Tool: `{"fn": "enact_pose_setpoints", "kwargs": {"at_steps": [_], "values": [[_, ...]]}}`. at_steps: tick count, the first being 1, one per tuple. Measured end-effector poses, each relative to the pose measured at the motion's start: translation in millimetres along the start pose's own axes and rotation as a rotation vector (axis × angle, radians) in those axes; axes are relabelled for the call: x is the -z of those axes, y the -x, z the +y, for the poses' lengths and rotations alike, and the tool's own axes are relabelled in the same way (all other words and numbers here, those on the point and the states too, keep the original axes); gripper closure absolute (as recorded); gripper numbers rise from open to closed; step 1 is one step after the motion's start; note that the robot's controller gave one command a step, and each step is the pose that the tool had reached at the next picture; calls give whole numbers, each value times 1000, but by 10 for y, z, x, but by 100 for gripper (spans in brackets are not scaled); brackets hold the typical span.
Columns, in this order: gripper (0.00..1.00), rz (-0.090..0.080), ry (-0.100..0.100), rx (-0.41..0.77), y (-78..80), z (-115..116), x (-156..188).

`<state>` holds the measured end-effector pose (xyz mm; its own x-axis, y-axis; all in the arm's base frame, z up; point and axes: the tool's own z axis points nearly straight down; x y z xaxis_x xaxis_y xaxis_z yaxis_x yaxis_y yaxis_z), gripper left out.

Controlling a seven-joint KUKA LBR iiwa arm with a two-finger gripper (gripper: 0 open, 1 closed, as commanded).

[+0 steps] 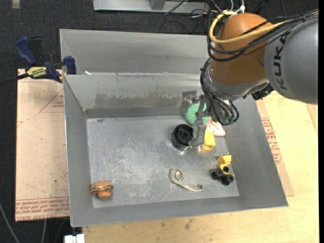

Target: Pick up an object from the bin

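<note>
My gripper [198, 135] hangs low in the bin's right half, under the orange wrist cover. A black round disc-like thing [180, 135] lies directly to its left, touching or nearly touching it. A green rounded thing [192, 113] sits just behind the gripper, partly hidden by it. A small yellow block [208, 141] lies close on the right, with a white and pink piece [218, 130] beside it. Nothing shows as held.
A yellow and black toy [223, 170] lies near the front right corner. A beige curved strip [183, 180] rests at the front middle. A brown lump [101, 189] sits at the front left. The arm covers the bin's back right.
</note>
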<state>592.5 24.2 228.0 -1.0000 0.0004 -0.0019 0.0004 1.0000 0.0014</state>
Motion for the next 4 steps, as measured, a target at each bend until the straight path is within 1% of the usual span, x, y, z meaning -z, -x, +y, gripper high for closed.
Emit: {"fn": "enact_pose_setpoints", "kwargs": {"at_steps": [1,2,3,4], "values": [[0,-5,1,-35,-284,-471,-473],[0,4,-5,-32,-19,-597,-733],[0,-8,1,19,113,-532,-915],[0,-4,-1,31,39,-570,-1316]]}}
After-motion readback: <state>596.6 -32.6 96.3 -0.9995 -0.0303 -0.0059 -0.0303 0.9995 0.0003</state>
